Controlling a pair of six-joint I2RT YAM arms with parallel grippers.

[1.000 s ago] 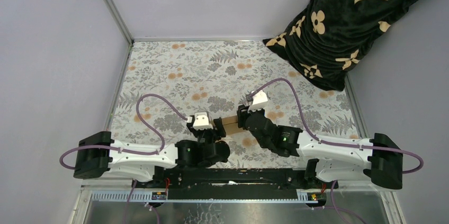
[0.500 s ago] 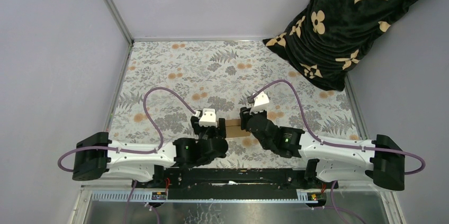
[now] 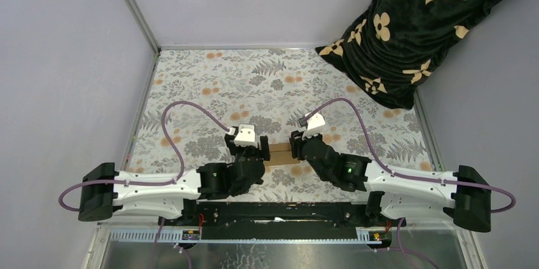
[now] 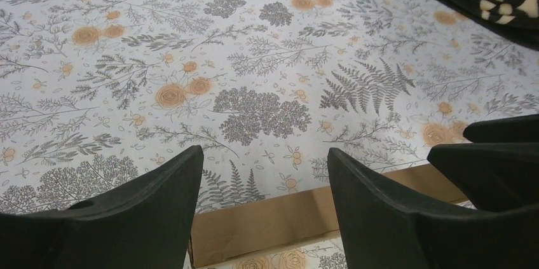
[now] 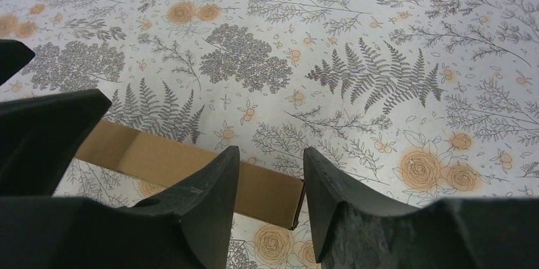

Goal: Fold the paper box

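— From above first. Any sign of the paper box (image 3: 283, 153)?
— Yes. Up in the air above the flowery table (image 3: 210, 78), near the front edge, right between the left gripper (image 3: 260, 152) and the right gripper (image 3: 297, 150). Just a thin brown strip from up here.
— Held?
— Cannot tell from up there (too small).
— Now through the left wrist.
— Shows the left gripper (image 4: 264, 153) wide open, holding nothing. Shows the paper box (image 4: 273, 218) low down in front of it, above the table.
— And through the right wrist?
— Shows the right gripper (image 5: 270, 152) open a little, holding the end of the paper box. Shows the paper box (image 5: 146, 151) just in front: plain brown, smooth, a bit thick at its end.
— Done folding?
— Looks mostly folded into a long flat shape. Cannot tell about the end flaps. Maybe some tucking left.
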